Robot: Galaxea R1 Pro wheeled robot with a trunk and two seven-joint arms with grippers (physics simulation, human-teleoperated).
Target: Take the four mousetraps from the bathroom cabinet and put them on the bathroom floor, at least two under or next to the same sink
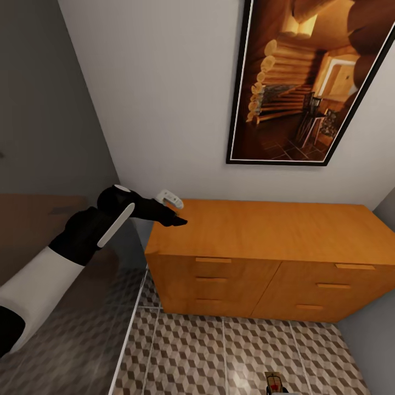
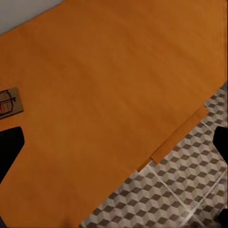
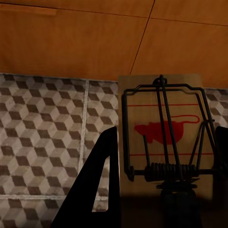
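Hovering left pincer (image 1: 178,211), spread apart, above the cabinet (image 1: 263,230) top near one mousetrap (image 2: 9,103); right pincer (image 3: 161,156) clamped on another mousetrap (image 3: 164,128) above bathroom floor (image 1: 219,351).

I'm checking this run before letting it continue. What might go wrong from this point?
1. The right end effector holds a mousetrap above the floor; let go from there, it may bounce or flip.
2. Another mousetrap lies on the cabinet beside the open left end effector, off its centre line; closing without realigning would likely miss it.
3. No sink is in sight, so a trap dropped here may not count as next to it.
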